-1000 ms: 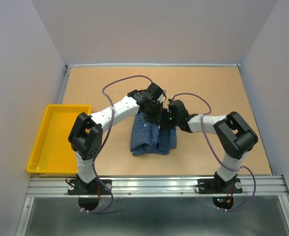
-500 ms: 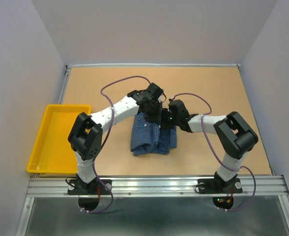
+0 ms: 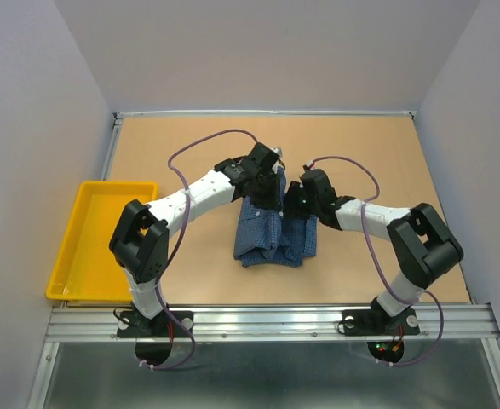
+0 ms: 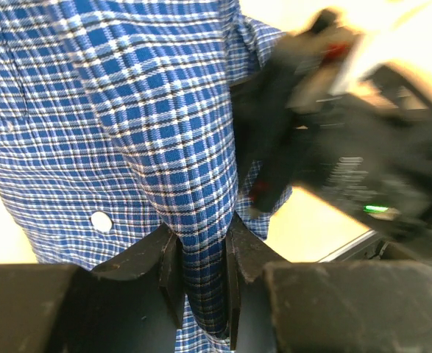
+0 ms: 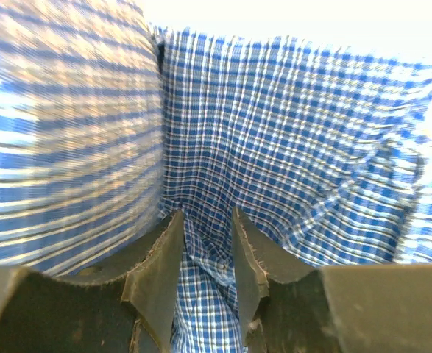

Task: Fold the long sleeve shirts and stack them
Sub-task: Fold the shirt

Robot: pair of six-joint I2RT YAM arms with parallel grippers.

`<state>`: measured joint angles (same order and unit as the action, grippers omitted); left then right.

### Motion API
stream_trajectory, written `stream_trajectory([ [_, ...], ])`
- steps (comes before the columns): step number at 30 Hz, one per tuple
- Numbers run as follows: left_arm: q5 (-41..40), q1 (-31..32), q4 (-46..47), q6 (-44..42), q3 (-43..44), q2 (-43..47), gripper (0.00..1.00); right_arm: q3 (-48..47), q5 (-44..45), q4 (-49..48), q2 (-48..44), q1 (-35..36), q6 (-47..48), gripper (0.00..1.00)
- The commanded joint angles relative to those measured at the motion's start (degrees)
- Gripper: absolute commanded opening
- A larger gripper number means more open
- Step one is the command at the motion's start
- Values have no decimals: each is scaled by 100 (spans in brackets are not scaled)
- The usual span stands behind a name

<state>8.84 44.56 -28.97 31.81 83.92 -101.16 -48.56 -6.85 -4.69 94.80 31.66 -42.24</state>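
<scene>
A blue finely checked shirt [image 3: 275, 234] hangs in a bunch over the middle of the table, held up by my left gripper. My left gripper [image 3: 269, 181] is shut on a fold of the shirt [image 4: 164, 110]; a white button shows beside the fold. My right gripper [image 3: 298, 203] is part open around another fold of the shirt [image 5: 289, 147], just right of the left gripper. In the left wrist view the right gripper [image 4: 296, 147] shows blurred close by. The shirt's lower end reaches the table.
A yellow tray [image 3: 75, 247] sits at the left edge of the brown table [image 3: 403, 153]. Grey walls stand on three sides. A metal rail runs along the near edge.
Both grippers have moved up and a little to the right with the shirt in the left one. The shirt has lifted and shifted right with them.
</scene>
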Motion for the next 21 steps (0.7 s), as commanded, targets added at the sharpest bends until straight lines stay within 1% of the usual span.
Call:
stream_trajectory([
  [1,144,9,190,79,-113,54,6,179,44,3,-444,-238,14,38],
  [4,162,9,252,79,-104,35,6,328,9,56,-559,-414,-39,37],
  [7,171,9,234,27,-34,27,6,478,-88,65,-568,-590,-56,33],
  [8,171,9,199,1,10,9,6,496,-140,65,-499,-634,-65,30],
  [10,162,18,155,-26,54,-35,6,522,-228,65,-393,-748,-91,27],
  [13,214,18,146,-52,107,-131,6,435,-325,21,-130,-767,-48,19],
  [16,258,18,137,-61,151,-237,6,391,-396,-58,72,-767,-39,14],
  [21,267,88,137,-35,335,-413,7,373,-475,-216,258,-775,-83,11],
])
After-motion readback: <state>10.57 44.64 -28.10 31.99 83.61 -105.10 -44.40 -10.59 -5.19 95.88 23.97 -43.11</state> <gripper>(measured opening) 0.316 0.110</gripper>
